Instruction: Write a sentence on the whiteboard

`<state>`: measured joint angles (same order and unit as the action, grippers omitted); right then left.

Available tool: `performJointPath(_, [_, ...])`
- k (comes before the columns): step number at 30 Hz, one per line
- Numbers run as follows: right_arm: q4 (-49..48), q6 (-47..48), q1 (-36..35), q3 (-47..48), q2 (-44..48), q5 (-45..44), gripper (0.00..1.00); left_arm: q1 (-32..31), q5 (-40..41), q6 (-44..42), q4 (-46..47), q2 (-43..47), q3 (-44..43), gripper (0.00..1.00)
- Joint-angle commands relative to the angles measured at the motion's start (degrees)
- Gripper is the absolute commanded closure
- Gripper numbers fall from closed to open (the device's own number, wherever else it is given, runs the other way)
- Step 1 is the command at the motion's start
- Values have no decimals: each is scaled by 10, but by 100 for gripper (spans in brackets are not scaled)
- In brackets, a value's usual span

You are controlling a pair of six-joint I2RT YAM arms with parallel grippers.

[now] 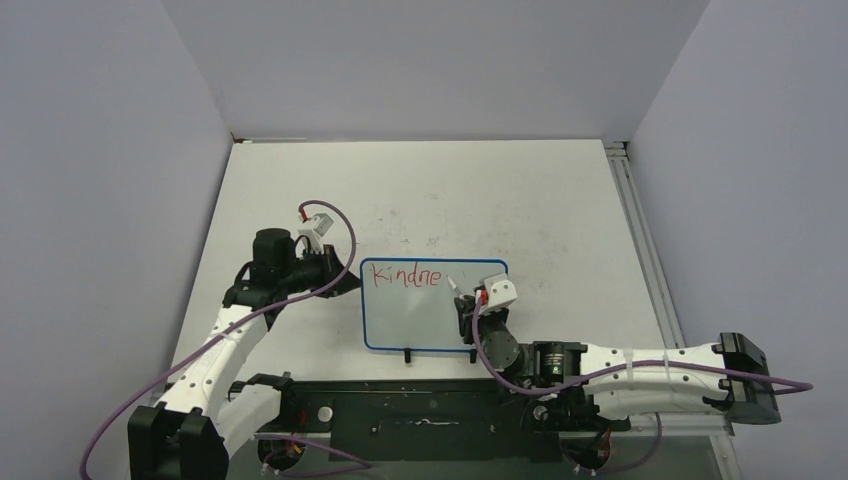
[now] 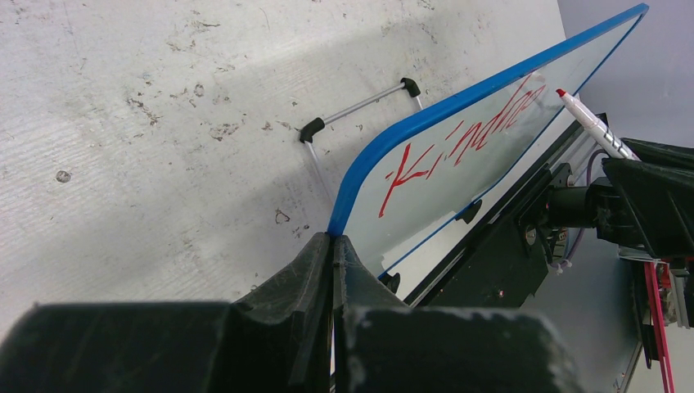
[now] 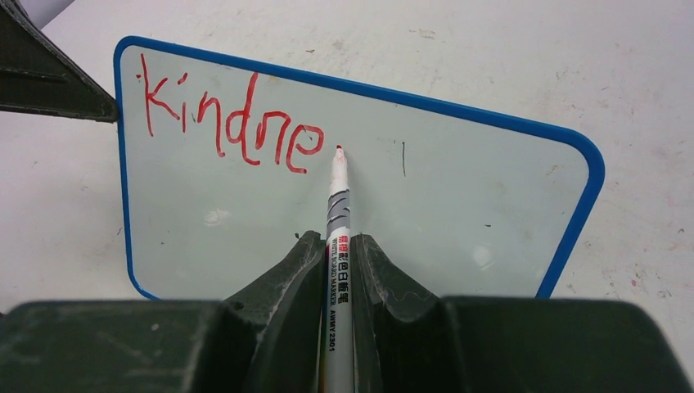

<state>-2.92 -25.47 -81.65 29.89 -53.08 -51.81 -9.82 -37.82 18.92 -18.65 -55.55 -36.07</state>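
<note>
While the board reads only "kindne", the sentence is far from done. I judge the step in hand is the next letter, likely an "s".

Far left: the left fingers (image 2: 315,270) are closed on the blue frame at the upper left edge of the whiteboard (image 1: 432,318). Their job is bracing only. Grip firm and don't move, or the strokes smear.

The whiteboard sits mid-surface (image 1: 520,190) between the two arms, tilted up on a wire stand (image 2: 360,102) behind it. It may flex or tip back under pen load.

The red lettering (image 3: 229,127) runs along the board's top left. The tip of the marker (image 3: 338,192) is just right of the last "e"; I can't tell from these views whether it touches the board. The right fingers (image 3: 299,270) are clamped on the marker barrel, tip pointing at the board.

To do it well:
- leave a small gap after the "e"
- use light, even pressure
- match the existing letter height
- follow the line of the top edge

There's plenty of blank board to the right, but the letters are large, so tighten spacing if more words must fit.

Risk: the marker slips in the grip under side load.
</note>
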Motion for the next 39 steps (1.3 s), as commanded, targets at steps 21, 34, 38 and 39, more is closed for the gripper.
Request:
performJointPath(21, [-48,23,40,15,-25,28,95,-7,-16,-1,8,4,-21,100])
performJointPath(34, [-5,-20,31,3,-15,29,95,-7,-16,-1,7,6,-22,100])
performJointPath(38, [18,-37,23,0,-5,17,95,-7,-16,-1,7,7,-22,100])
performJointPath(39, [23,-42,22,-1,-3,13,95,-7,-16,-1,7,7,-22,100])
